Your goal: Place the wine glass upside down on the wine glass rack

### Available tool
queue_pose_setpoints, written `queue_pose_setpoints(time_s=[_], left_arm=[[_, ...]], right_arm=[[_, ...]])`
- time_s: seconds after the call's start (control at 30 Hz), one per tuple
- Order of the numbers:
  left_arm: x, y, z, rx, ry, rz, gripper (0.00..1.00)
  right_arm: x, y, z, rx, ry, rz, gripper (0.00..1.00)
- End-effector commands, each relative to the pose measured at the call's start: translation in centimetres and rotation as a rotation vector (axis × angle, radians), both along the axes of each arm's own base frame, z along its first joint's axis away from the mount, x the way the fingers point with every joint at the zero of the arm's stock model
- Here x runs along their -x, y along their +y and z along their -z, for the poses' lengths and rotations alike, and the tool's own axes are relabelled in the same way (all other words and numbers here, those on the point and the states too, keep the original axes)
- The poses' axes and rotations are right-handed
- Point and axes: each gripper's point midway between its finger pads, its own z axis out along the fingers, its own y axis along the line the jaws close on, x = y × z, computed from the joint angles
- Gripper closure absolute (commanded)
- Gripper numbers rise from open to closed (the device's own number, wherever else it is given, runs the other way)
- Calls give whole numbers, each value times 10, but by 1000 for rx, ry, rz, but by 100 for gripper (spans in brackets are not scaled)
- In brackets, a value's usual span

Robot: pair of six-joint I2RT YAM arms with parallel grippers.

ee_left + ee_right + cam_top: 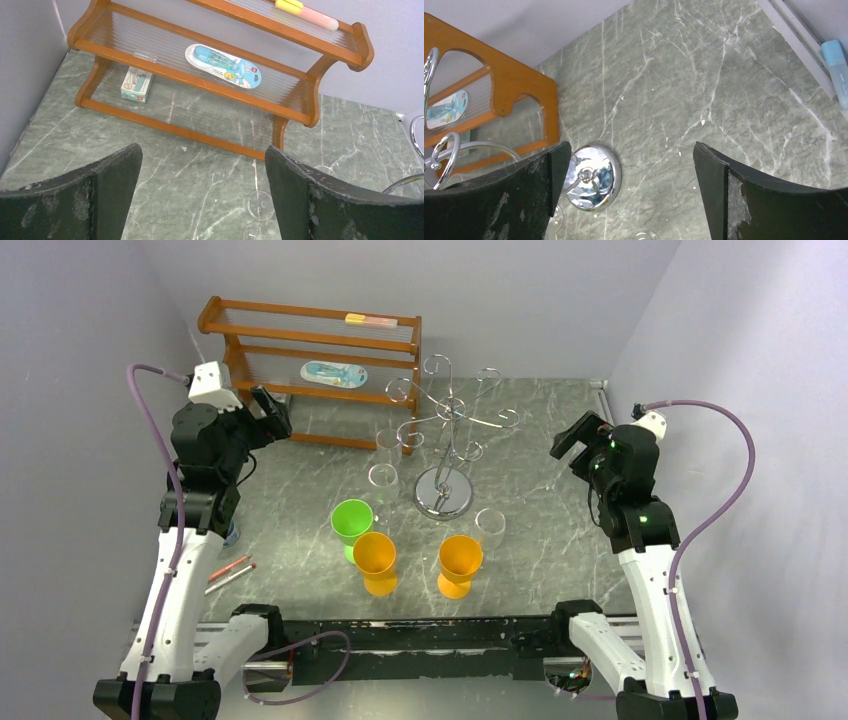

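Rack (443,492) stands mid-worktop (560,570), chrome base down and curled arms spread on top. On my overhead feed I count three clear wine glasses around it, all on the marble. A first glass (388,445) is just left of the post, near the shelf's end. A second glass (383,478) is just in front of that one, and a third glass (490,527) is right of the base, nearer me. I can't tell whether they stand on foot or rim.

Three coloured goblets sit closer still, bowls open upward. A green goblet (352,520) has a left orange goblet (375,560) just beside it. A right orange goblet (460,562) stands apart from them, near the third glass.

The wooden shelf (310,340) at back left carries a yellow-and-pink marker (306,12) on its top tier and a blue packet (223,66) on the middle tier. A small box (136,85) sits at the lowest level, seen through the ribbed panel. Two pens (230,573) lie by the left arm.

My left pincer (202,160) is spread wide, gripping nothing, raised over the worktop and facing the shelf. My right pincer (631,160) gapes just as wide, also gripping nothing, above the marble right of the rack. A blue tube (836,70) lies at the worktop's right edge.
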Motion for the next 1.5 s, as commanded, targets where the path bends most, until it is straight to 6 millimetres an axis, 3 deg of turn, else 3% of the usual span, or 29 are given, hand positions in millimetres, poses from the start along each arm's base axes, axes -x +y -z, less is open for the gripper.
queue_pose_setpoints(time_s=[0.0, 0.23, 0.3, 0.43, 0.53, 0.73, 0.9, 1.0, 1.23, 1.47], left_arm=[[0, -6, 4, 17, 19, 22, 3], [0, 14, -2, 40, 18, -105, 3], [-2, 10, -3, 24, 18, -77, 3], [-7, -13, -15, 49, -22, 50, 6], [-9, -33, -36, 73, -75, 160, 7], [9, -88, -90, 29, -210, 501, 8], [12, -104, -105, 62, -248, 595, 9], [11, -107, -106, 71, -251, 615, 10], [4, -104, -101, 78, -229, 587, 10], [2, -110, -100, 117, -209, 608, 11]], right_arm=[[4, -3, 13, 4, 36, 13, 2], [2, 20, 24, -5, 69, -136, 2], [3, 28, 31, 1, 98, -193, 2], [12, 55, 52, -21, 231, -387, 3], [27, 77, 73, -79, 364, -513, 4], [53, 104, 80, -95, 455, -579, 6], [74, 128, 112, -35, 600, -602, 28], [80, 132, 124, 20, 640, -576, 41], [86, 130, 129, 58, 688, -561, 63], [91, 119, 135, 109, 725, -531, 96]])
